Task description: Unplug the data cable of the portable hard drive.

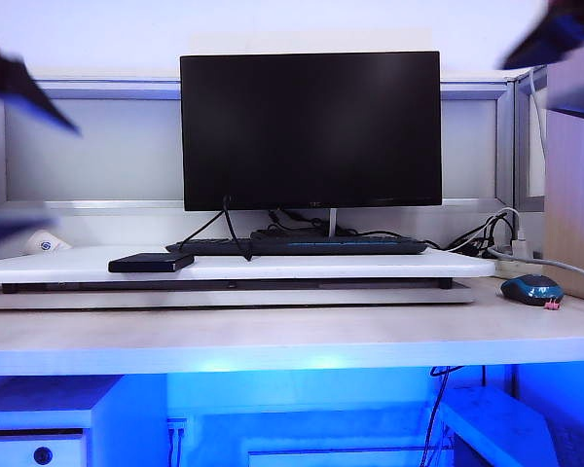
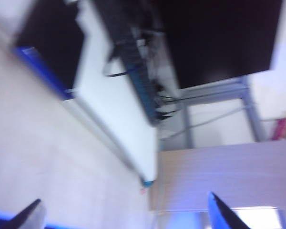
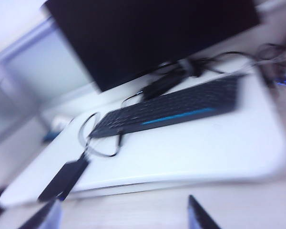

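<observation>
Lying on the white board near its left end, the portable hard drive (image 1: 151,262) has the data cable (image 1: 236,232) plugged in. The left end effector (image 2: 126,212) and right end effector (image 3: 126,214) hover above the counter (image 1: 292,336), both spread open and empty.

The desk is seen head-on and level from the exterior view, the monitor (image 1: 311,129) centred behind the keyboard (image 1: 302,246). From the left wrist view the scene is shown rolled sideways and blurred, from well back. A nearer, downward slant across the white board (image 3: 190,152) is given by the right wrist view. Monitor and keyboard are shared by all three.
</observation>
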Robot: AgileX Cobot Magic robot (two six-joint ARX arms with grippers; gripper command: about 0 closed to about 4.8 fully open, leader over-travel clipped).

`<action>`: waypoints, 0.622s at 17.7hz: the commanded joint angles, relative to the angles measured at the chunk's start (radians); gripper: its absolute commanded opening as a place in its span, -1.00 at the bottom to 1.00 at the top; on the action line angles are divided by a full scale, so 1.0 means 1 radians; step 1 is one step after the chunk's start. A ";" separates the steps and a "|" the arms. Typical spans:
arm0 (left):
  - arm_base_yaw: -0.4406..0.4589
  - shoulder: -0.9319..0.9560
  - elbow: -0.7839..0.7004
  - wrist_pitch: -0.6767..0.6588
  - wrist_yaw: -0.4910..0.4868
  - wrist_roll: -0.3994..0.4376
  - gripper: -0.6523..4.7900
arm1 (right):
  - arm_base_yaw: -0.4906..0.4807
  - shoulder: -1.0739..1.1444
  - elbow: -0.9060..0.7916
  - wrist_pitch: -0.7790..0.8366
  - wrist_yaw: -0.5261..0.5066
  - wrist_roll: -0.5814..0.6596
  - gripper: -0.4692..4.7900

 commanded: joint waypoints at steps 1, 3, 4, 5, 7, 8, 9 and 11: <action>-0.002 0.092 0.054 0.030 0.012 0.001 0.95 | 0.083 0.111 0.097 0.008 -0.013 -0.108 0.47; -0.007 0.188 0.145 0.039 0.034 0.014 0.95 | 0.126 0.200 0.170 0.008 -0.013 -0.133 0.47; -0.007 0.212 0.167 0.038 0.038 0.026 0.95 | 0.132 0.217 0.183 0.008 -0.013 -0.133 0.47; -0.007 0.251 0.200 0.021 0.037 0.043 0.95 | 0.134 0.242 0.202 0.008 -0.013 -0.133 0.47; -0.006 0.313 0.241 -0.025 0.043 0.048 0.95 | 0.139 0.268 0.221 0.010 -0.013 -0.133 0.47; -0.007 0.343 0.254 -0.029 0.042 0.050 0.95 | 0.139 0.274 0.231 0.002 -0.013 -0.135 0.47; -0.007 0.372 0.266 -0.026 0.043 0.050 0.95 | 0.141 0.283 0.241 -0.003 -0.013 -0.137 0.47; -0.008 0.415 0.285 -0.027 0.045 0.054 0.95 | 0.141 0.290 0.254 -0.011 -0.013 -0.142 0.47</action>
